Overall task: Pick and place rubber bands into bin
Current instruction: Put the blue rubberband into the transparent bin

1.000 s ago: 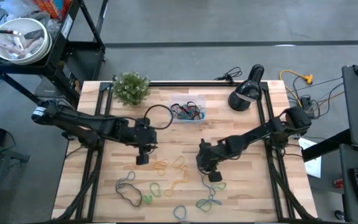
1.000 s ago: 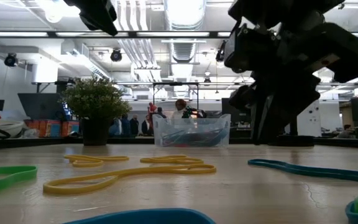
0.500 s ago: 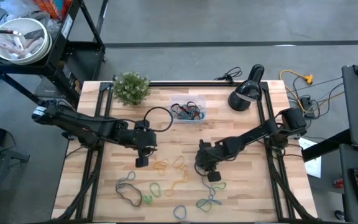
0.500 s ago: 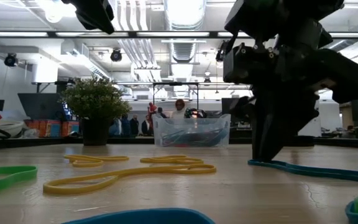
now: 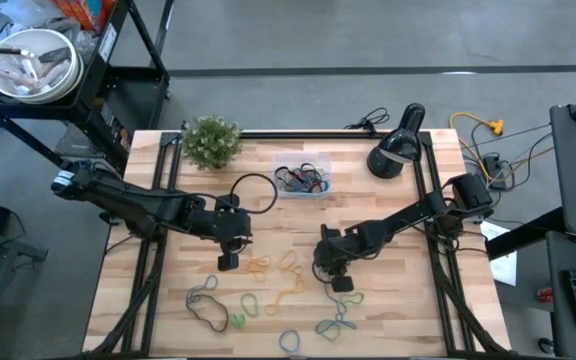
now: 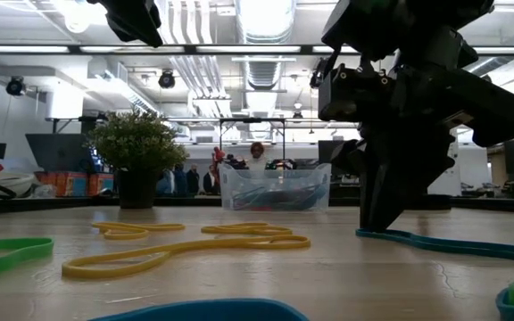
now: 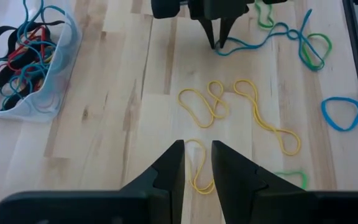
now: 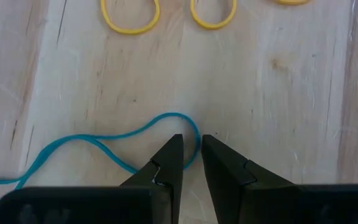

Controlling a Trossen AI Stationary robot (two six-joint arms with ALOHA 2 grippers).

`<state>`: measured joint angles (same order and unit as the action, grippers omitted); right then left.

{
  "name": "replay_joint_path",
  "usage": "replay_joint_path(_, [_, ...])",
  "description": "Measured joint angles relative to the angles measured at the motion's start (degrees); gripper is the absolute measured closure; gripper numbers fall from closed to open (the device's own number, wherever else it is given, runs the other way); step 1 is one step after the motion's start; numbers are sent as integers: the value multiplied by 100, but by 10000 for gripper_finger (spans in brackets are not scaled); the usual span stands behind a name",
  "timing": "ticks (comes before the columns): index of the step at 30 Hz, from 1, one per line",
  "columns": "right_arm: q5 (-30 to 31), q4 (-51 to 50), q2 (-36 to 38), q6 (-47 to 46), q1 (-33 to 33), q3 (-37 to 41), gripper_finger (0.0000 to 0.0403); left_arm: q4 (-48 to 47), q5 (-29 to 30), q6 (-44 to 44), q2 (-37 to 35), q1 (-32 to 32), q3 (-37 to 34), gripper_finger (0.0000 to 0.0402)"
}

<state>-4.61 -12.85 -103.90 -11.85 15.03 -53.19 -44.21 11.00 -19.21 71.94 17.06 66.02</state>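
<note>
Evenly bright from ceiling lamps [image 6: 266, 18] glaring overhead. Soft, faint shadows on the bench [image 5: 388, 300]. Nearest blue band [image 6: 212, 310] blurred in the low view; wrist views sharp.

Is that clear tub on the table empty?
No. The bin holds a tangle of rubber bands, black, blue and red.

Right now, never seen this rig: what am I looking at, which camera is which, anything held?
Two dark robot arms work at a wooden table. One picture looks straight down, one level across the tabletop, and one from each wrist. Loose rubber bands lie at the near end; a clear bin already holds several. The right gripper is down on the table, its fingers astride a blue band, narrowly apart, nothing lifted yet. The left gripper hangs above a yellow band, holding nothing.
</note>
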Motion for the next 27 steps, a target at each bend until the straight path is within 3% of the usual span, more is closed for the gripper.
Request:
replay_joint_path(7, [44,3,-239,-150,46,-17,346,2,33,-3,2,0,-2,338])
replay_joint_path(13, [58,-6,-238,-187,61,-15,388,1,52,0,2,0,-3,338])
replay_joint_path(17, [58,-8,-203,-242,63,-6,394,0,149,1,2,0,-4,338])
replay_joint_path(27, [683,-131,543,-322,64,46,395,4,149,3,2,0,-7,338])
